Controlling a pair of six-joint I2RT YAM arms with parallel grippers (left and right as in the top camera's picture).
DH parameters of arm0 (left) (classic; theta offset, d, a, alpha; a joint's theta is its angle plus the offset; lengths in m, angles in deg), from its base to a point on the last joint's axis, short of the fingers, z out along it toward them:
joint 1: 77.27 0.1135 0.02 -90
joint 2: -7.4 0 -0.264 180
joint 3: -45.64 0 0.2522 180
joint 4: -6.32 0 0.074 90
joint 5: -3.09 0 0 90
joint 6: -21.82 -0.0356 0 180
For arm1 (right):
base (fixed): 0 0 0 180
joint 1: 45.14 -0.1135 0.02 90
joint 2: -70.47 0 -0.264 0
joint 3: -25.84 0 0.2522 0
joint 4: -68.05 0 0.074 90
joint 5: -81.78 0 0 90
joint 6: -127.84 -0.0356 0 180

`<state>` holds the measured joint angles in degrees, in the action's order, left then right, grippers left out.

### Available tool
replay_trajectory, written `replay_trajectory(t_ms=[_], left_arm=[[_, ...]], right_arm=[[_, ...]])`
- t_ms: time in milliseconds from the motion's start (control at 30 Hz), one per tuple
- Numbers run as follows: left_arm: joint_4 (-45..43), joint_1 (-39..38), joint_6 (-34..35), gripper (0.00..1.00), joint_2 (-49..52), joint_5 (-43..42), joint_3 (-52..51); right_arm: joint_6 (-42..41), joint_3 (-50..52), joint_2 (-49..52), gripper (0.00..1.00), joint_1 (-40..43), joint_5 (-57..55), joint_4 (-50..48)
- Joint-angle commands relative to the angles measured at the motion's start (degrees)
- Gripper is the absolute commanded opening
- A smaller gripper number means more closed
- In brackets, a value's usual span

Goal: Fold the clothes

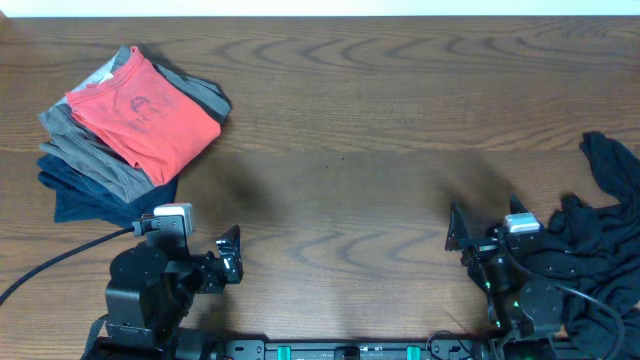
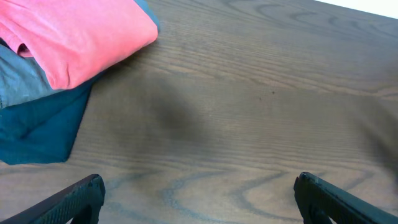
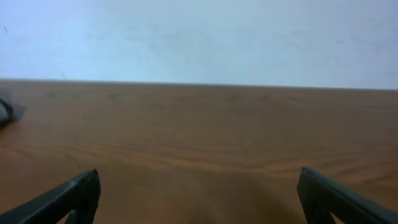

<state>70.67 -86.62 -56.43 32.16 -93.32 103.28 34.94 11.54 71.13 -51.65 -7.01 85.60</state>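
Brown wood-grain tabletop (image 1: 350, 150), matte, with broad looping grain running side to side. Pale strip along the far edge in the overhead view. Plain bluish-white wall (image 3: 199, 37) behind it in the right wrist view. Soft shadows on the wood in front of each arm.

Far left corner: folded stack of clothes, set at a slant to the tabletop edge.
- On top, coral-red T-shirt (image 1: 142, 112), folded to a rough rectangle, soft rounded fold edge. Dark print on the upper face, too small to read.
- Beneath, grey garments (image 1: 95, 160), layered edges stepping out to the left and the near side.
- At the bottom, navy garment (image 1: 85, 200), flat, one corner poking toward the near edge.
- Number of layers not countable.

Right edge: black garment (image 1: 600, 230), unfolded, crumpled and ridged, partly cut off by the frame and partly behind the right arm. Shape not made out.

Left tool (image 2: 199, 208): wide open, holding nothing, high over bare wood, just near and right of the stack. Only the two dark fingertips in the wrist view.

Right tool (image 3: 199, 199): wide open, likewise holding nothing, bare wood between the tips, beside the black garment but apart from it.

Black cable (image 1: 60, 262) trailing off the left edge. Small dark shape (image 3: 5, 111) at the left border of the right wrist view, cut off, not identifiable.
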Motion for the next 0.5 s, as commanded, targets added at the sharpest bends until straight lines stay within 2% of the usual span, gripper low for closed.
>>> replay_trajectory(t_ms=[0, 467], left_arm=[[-0.1, -0.1, -0.5, 0.98, -0.2, 0.7, -0.2], [-0.1, -0.1, -0.5, 0.98, -0.2, 0.7, -0.2]], right_arm=[[2.6, 0.2, -0.4, 0.99, 0.7, -0.9, 0.2], [2.6, 0.2, -0.4, 0.99, 0.7, -1.0, 0.5]])
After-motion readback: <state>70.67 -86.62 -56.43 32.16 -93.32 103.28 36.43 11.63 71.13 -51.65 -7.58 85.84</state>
